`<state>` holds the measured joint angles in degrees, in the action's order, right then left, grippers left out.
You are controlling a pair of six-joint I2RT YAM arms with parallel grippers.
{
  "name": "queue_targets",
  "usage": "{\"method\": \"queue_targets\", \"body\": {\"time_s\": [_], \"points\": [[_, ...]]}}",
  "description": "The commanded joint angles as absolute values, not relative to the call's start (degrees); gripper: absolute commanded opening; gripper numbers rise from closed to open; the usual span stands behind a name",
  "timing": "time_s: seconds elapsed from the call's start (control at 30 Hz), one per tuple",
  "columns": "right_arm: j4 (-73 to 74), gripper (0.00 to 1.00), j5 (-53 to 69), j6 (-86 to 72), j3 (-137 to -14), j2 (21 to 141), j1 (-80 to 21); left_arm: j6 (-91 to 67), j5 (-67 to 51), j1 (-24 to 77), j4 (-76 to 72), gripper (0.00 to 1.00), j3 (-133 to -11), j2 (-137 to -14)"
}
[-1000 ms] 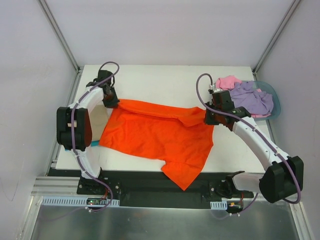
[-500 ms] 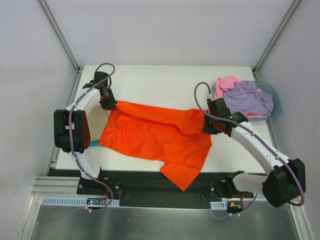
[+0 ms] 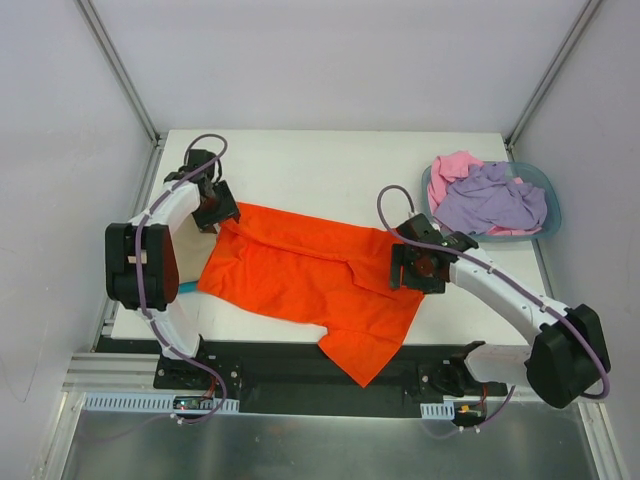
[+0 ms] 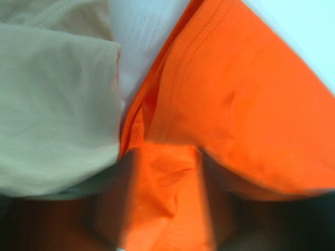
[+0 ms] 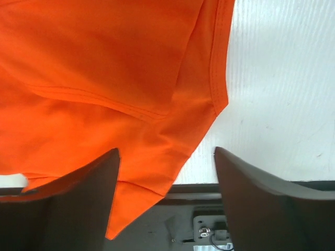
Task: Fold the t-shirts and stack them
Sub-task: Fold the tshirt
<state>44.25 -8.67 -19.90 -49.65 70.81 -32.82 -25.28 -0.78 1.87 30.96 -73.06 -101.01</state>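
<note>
The bright orange t-shirt (image 3: 300,270) lies spread across the middle of the white table, its lower corner hanging over the near edge. My left gripper (image 3: 218,210) sits at the shirt's far left corner; in the left wrist view its blurred fingers (image 4: 112,209) stand apart with orange cloth (image 4: 246,104) lying loose between them. My right gripper (image 3: 410,268) hovers over the shirt's right edge, open, with its fingers (image 5: 68,209) wide apart above the orange hem (image 5: 104,68). The lilac t-shirt (image 3: 490,200) and the pink t-shirt (image 3: 455,165) are heaped together at the far right.
A blue-grey basin (image 3: 553,215) at the table's right edge holds the lilac and pink shirts. A tan cloth (image 4: 52,94) lies beside the orange shirt's left side, under my left arm (image 3: 192,255). A black rail (image 3: 300,355) runs along the near edge.
Both grippers were shut on the orange shirt's far edge and have opened and let it go. The right gripper moved nearer, laying the right sleeve onto the shirt.
</note>
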Motion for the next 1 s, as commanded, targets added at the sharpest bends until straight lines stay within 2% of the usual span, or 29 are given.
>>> {"method": "queue_targets", "body": {"time_s": [0.0, 0.03, 0.2, 0.37, 0.43, 0.7, 0.8, 0.97], "points": [[46.85, 0.94, -11.33, -18.11, -54.84, 70.84, -34.1, -26.1, -1.39, 2.02, 32.43, 0.99, -72.6, -94.4], [46.85, 1.0, -13.34, -17.93, -55.28, 70.84, -34.1, -26.19, -2.1, 2.02, 32.52, 0.99, -72.77, -93.18], [44.49, 1.0, -14.86, -16.17, -60.11, 74.17, -34.01, -26.72, -8.16, 2.89, 32.34, 0.99, -75.05, -91.58], [35.7, 1.0, -9.51, -13.27, -62.58, 80.58, -32.79, -26.63, -9.49, 5.8, 32.34, 0.99, -79.97, -95.79], [31.65, 0.99, -5.04, -13.01, -64.68, 85.5, -30.59, -26.54, -11.41, 6.5, 32.26, 0.99, -81.64, -99.74], [31.81, 1.0, -4.58, -15.11, -77.25, 106.32, -26.64, -29.53, -10.72, 7.03, 31.99, 0.99, -86.66, -111.26], [32.52, 1.0, -5.27, -16.52, -77.43, 109.24, -25.75, -29.71, -9.85, 7.03, 31.64, 0.99, -86.57, -112.84], [32.7, 1.0, -6.94, -17.93, -70.95, 108.81, -24.35, -29.88, -8.88, 6.94, 30.85, 0.99, -85.52, -113.82]]}}
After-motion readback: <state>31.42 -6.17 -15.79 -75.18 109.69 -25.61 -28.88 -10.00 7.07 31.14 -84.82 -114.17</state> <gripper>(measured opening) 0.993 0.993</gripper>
